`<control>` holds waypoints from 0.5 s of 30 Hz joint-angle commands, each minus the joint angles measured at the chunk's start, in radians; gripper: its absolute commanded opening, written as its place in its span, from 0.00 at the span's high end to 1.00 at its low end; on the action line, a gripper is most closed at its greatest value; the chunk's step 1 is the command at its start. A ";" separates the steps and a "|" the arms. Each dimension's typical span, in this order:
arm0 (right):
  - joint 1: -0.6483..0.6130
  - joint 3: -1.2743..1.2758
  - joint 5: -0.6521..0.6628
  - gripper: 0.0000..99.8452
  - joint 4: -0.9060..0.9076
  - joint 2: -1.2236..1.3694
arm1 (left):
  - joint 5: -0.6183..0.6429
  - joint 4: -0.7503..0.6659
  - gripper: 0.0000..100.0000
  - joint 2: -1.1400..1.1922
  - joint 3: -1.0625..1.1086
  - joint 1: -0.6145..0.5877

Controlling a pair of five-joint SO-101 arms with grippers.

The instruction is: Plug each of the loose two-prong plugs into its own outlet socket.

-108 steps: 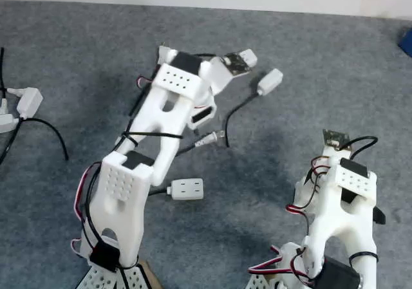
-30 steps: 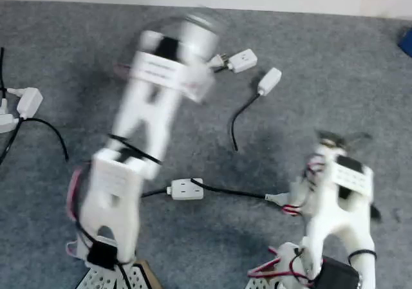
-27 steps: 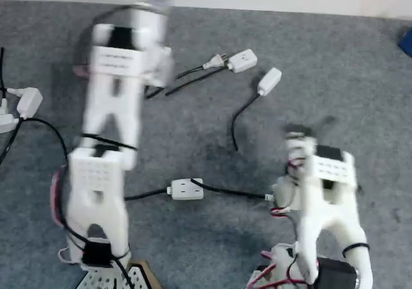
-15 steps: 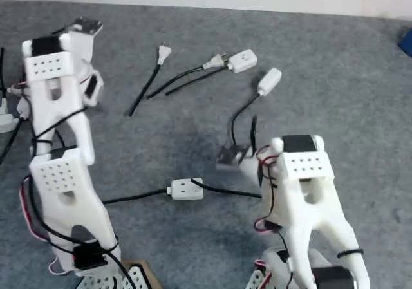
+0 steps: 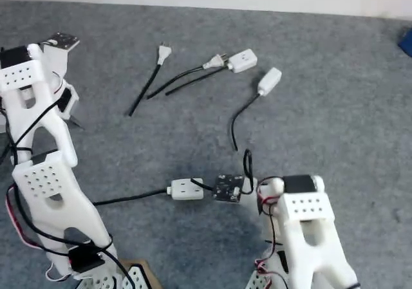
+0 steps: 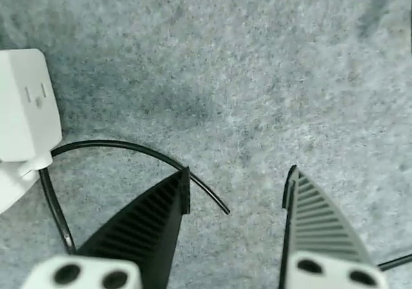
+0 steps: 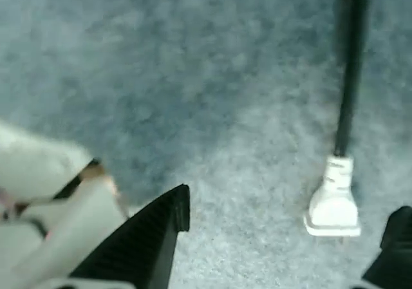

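L gripper [image 6: 238, 173]: jaws wide apart, empty, above grey carpet [image 6: 257, 57]. Black cord [image 6: 129, 145] passes by one jaw tip, white outlet block [image 6: 26, 105] nearby. R gripper [image 7: 293, 215]: jaws wide apart, gripping nothing. White plug [image 7: 331, 205] lies btwn them on the carpet. High view: double socket [image 5: 187, 188] near centre. Loose two-prong plug [image 5: 164, 52] at 12 o'clock from it, well apart. Another socket [image 5: 243, 60] at 1 o'clock.
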 commanded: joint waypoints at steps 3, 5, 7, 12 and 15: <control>-0.008 0.012 -0.064 0.62 -0.030 -0.124 | -0.003 0.011 0.76 -0.056 -0.002 -0.008; -0.012 0.005 -0.061 0.68 -0.030 -0.131 | -0.003 0.011 0.76 -0.056 -0.002 -0.008; -0.013 0.007 -0.011 0.75 -0.030 -0.131 | -0.003 0.011 0.76 -0.056 -0.002 -0.008; -0.005 0.010 0.080 0.81 -0.033 -0.131 | -0.003 0.011 0.76 -0.056 -0.002 -0.035; -0.005 0.010 0.086 0.81 -0.081 -0.128 | -0.009 0.011 0.76 -0.061 0.024 -0.044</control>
